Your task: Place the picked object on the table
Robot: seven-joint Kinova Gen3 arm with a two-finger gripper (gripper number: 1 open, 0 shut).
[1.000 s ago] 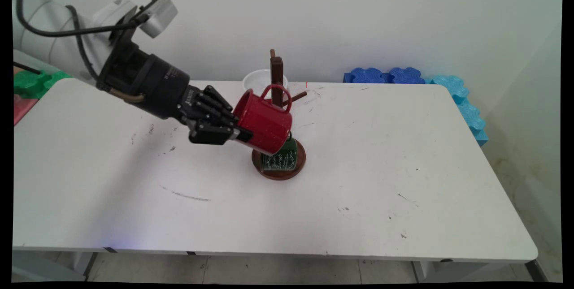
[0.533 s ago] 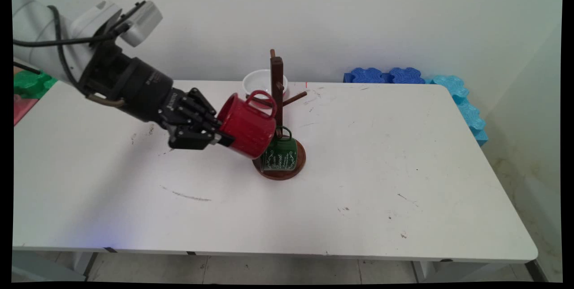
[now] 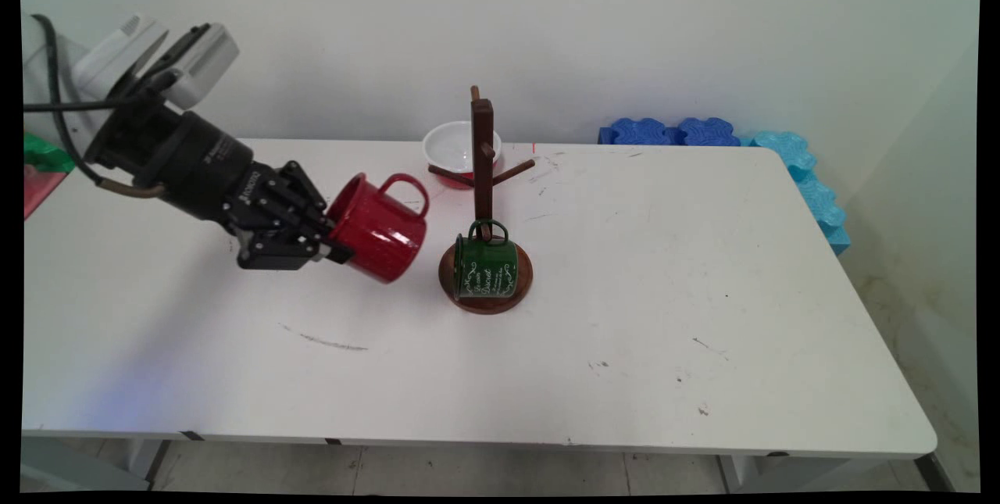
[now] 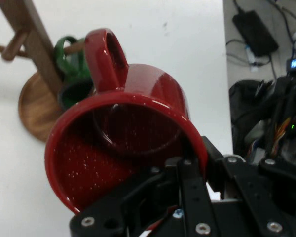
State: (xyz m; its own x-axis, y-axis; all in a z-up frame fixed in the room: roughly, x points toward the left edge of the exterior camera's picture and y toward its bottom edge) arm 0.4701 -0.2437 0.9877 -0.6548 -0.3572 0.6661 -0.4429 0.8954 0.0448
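The gripper (image 3: 337, 248) is clamped on the rim of a red mug (image 3: 380, 227), one finger inside the mouth and one outside, as the hand view shows with the red mug (image 4: 126, 148) filling the frame above the gripper (image 4: 187, 168). The mug hangs tilted in the air, mouth toward the wrist, handle up, just left of the wooden mug stand (image 3: 483, 199) and not touching it. White lettering runs along the black wrist, too small to read. On the stand's lowest peg hangs a green mug (image 3: 485, 266) with white scrollwork and script on its side, also unreadable, resting over the stand's round base. Directly behind the stand sits a white bowl (image 3: 451, 150) with a red outside. Far right of the stand, at the table's (image 3: 703, 269) back corner, blue foam blocks (image 3: 672, 131) run along the wall and edge. Left of the stand, past the arm, green and red blocks (image 3: 39, 156) peek in.
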